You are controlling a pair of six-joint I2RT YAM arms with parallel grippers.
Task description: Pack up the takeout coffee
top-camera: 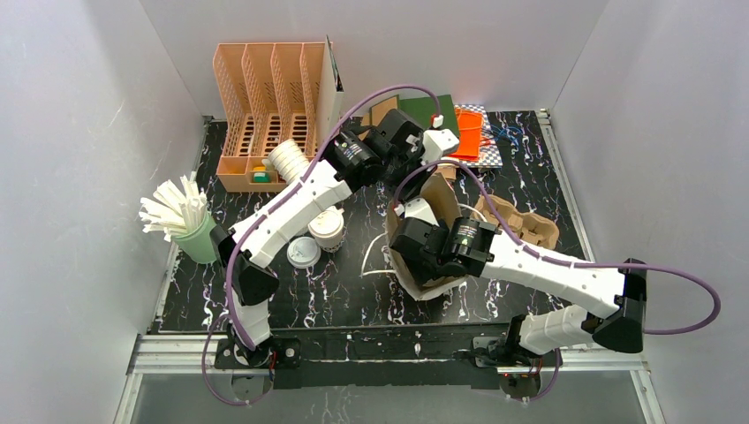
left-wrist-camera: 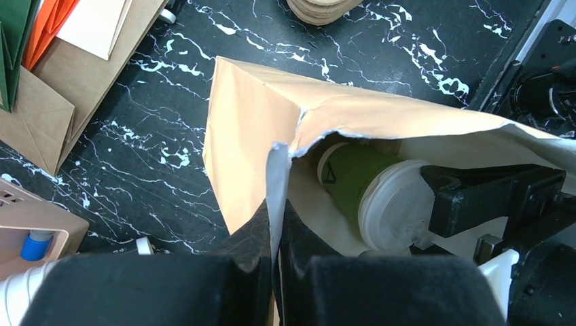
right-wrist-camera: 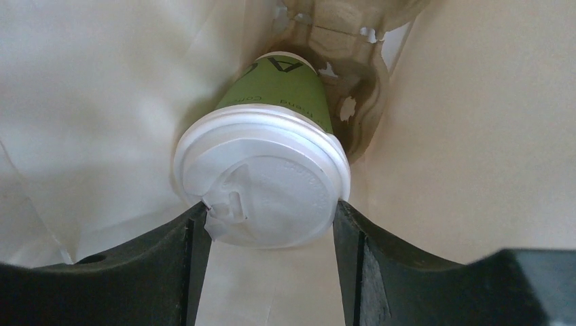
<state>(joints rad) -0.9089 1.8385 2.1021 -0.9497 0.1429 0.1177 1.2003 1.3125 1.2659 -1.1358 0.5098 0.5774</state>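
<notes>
A brown paper bag (top-camera: 442, 196) stands open in the middle of the table. My left gripper (left-wrist-camera: 277, 224) is shut on the torn edge of the paper bag (left-wrist-camera: 251, 122) and holds its mouth open. Inside the bag, my right gripper (right-wrist-camera: 268, 224) is shut on a takeout coffee with green walls (right-wrist-camera: 278, 92), one finger on each side of its white sip lid (right-wrist-camera: 265, 183). That cup (left-wrist-camera: 353, 176) lies tilted, its base deep in the bag. A second takeout coffee (top-camera: 328, 228), lidded, stands on the table left of the bag.
A loose white lid (top-camera: 303, 253) lies by the second cup. A stack of lidless cups (top-camera: 287, 159) and a peach organiser (top-camera: 265, 115) are at the back left, with a green cup of straws (top-camera: 190, 225) nearer. A pulp carrier (top-camera: 521, 221) sits right of the bag.
</notes>
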